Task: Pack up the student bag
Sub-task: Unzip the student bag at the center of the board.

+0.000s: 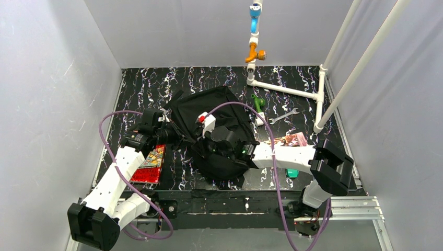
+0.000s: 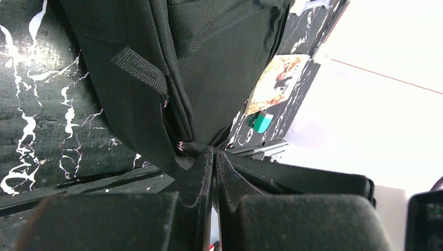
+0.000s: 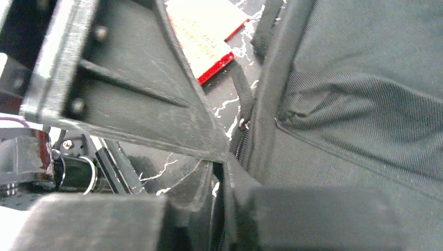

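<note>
The student bag (image 1: 219,112) is a large black fabric backpack lying in the middle of the table. My left gripper (image 1: 171,133) is at its left edge. In the left wrist view the jaws (image 2: 213,152) are shut, pinching the bag's fabric next to a zipper pull (image 2: 180,146). My right gripper (image 1: 211,142) is on the bag's left side. In the right wrist view the right gripper (image 3: 222,168) is closed on the bag's zipper edge (image 3: 241,137), with only a sliver of gap. The bag's ribbed fabric (image 3: 360,104) fills the right of that view.
A red book (image 1: 151,163) lies left of the bag and shows in the right wrist view (image 3: 206,31). A colourful book (image 1: 288,140) and a teal item (image 1: 292,173) lie to the right. A wrench (image 1: 284,115), a green tool (image 1: 257,102) and a white pipe frame (image 1: 284,90) stand behind.
</note>
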You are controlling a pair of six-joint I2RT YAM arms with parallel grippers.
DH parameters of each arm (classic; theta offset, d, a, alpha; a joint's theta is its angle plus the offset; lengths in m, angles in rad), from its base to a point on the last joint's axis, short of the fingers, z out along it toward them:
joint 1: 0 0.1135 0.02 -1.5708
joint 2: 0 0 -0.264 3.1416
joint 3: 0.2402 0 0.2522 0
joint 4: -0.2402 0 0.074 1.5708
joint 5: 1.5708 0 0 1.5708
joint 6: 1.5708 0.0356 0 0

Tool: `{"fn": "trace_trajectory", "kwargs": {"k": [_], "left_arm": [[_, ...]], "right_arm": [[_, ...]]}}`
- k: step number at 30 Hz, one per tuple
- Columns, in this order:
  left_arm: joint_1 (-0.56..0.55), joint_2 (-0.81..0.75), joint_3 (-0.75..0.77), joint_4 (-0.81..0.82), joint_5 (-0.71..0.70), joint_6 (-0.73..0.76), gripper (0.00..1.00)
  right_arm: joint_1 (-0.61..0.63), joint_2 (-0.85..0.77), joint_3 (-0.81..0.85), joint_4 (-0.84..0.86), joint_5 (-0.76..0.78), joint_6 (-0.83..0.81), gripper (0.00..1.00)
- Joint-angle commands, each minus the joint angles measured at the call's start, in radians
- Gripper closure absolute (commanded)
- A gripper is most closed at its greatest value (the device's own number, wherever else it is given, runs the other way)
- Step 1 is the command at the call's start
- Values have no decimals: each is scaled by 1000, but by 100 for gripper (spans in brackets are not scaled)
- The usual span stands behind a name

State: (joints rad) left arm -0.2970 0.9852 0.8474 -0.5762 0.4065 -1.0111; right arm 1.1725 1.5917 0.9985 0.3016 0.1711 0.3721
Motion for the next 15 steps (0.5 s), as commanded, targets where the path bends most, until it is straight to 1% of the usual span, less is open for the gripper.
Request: {"fn": "trace_trajectory", "kwargs": {"k": [1, 3, 4, 5, 6, 7, 8, 10, 11, 15], "left_arm": [[-6, -40, 36, -27, 62, 0, 100], [-6, -39, 46, -33, 50, 13, 100], [-4, -36, 61, -51, 33, 39, 87], [-3, -32, 87, -81, 4, 110, 60], [-1, -20, 121, -122, -31, 174, 27], [2, -4, 158, -187, -85, 232, 13], [6, 12, 195, -252, -147, 282, 4], [18, 27, 235, -338, -207, 341, 2], [28, 21, 233, -350, -222, 350, 2], [76, -23, 168, -332, -187, 294, 2]], "right_arm": [[-11, 14, 7, 65, 69, 14, 99], [-11, 7, -6, 72, 62, 31, 99], [-11, 0, -18, 78, 66, 44, 99], [-11, -8, -31, 83, 70, 61, 99], [-15, -16, -42, 91, 65, 79, 99], [-17, -23, -49, 97, 53, 95, 99], [-19, -29, -55, 99, 42, 110, 99], [-22, -40, -59, 101, 25, 138, 99], [-22, -47, -63, 105, 19, 148, 99], [-33, -74, -88, 132, 9, 174, 99]]}}
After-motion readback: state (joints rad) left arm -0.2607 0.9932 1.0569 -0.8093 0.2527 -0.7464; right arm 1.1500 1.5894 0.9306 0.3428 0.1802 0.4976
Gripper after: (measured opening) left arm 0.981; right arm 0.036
